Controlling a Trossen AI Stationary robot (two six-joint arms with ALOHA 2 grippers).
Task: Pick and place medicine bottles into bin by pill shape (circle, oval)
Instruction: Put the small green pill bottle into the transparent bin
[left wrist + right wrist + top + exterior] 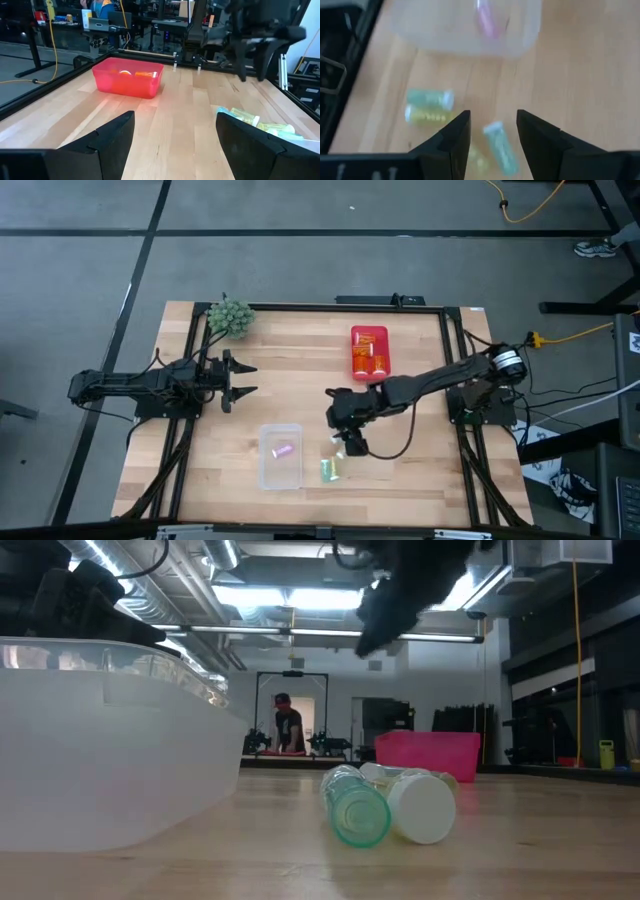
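Our right gripper (492,132) hangs above the pale green translucent medicine bottles (331,468) near the desk's front edge, fingers apart, empty; closing among them could pinch two together.

Even overhead light; ceiling strips (270,595) glare in the low view. Right wrist view is motion-blurred; worktop (300,360) shadows are soft.

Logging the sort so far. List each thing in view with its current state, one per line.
Red bin: holds orange bottles.
Clear bin: holds one pink bottle lying down.
Green bottles: lying on the table beside the clear bin, not yet sorted.
Spiky green ball: at the table's far left corner.
Left end effector: open, empty.
Right end effector: open, empty, above the green bottles.
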